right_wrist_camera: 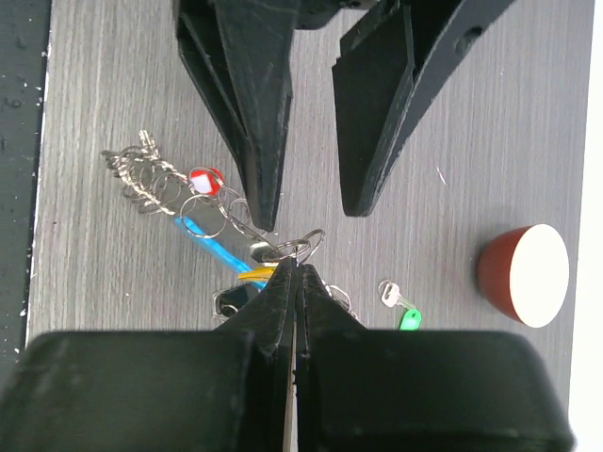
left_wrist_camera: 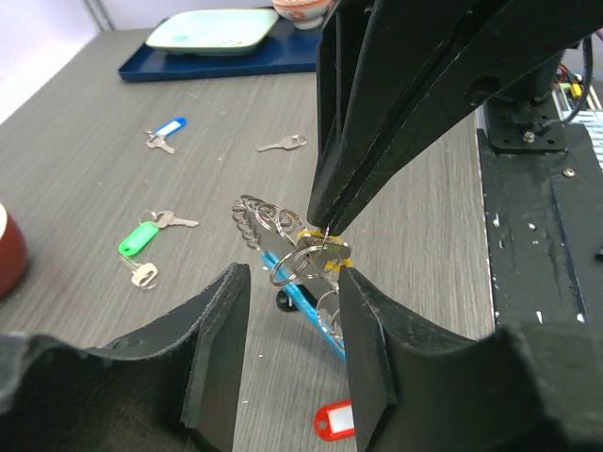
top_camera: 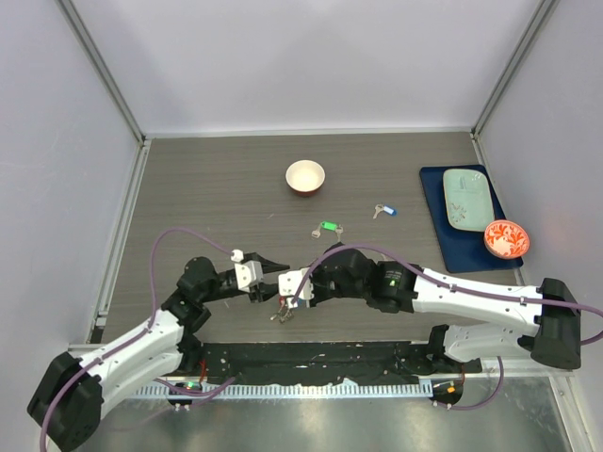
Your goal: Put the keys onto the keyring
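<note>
Two pincers meet low over the near-centre of the table [top_camera: 207, 179]. The R gripper [right_wrist_camera: 294, 273] is pressed together, its tips nipping the keyring [left_wrist_camera: 259, 217] at a loop beside a yellow tag [left_wrist_camera: 320, 241]. That's prob. to hold the thin wire up and steady so the other arm can work on it. The keyring is bunched into coils, not spread wide, w/ its blue tag [right_wrist_camera: 212, 243] slanting underneath. A red tag [right_wrist_camera: 203, 179] lies on the table below, apart from the coils.

The L gripper [left_wrist_camera: 292, 275] has its jaws apart, one finger each side of the bundle, clamping nothing I can make out. It looks lined up to take a ring or the wire end, but which one I can't say.

Loose and well apart from the ring are a green-tagged key [top_camera: 327, 227], a blue-tagged key [top_camera: 384, 210] and a plain key [left_wrist_camera: 283, 144]. A white bowl [top_camera: 305, 176] and a blue tray [top_camera: 435, 202] sit farther back, out of the way.

No brand, label or readable writing anywhere; the tags look blank.
</note>
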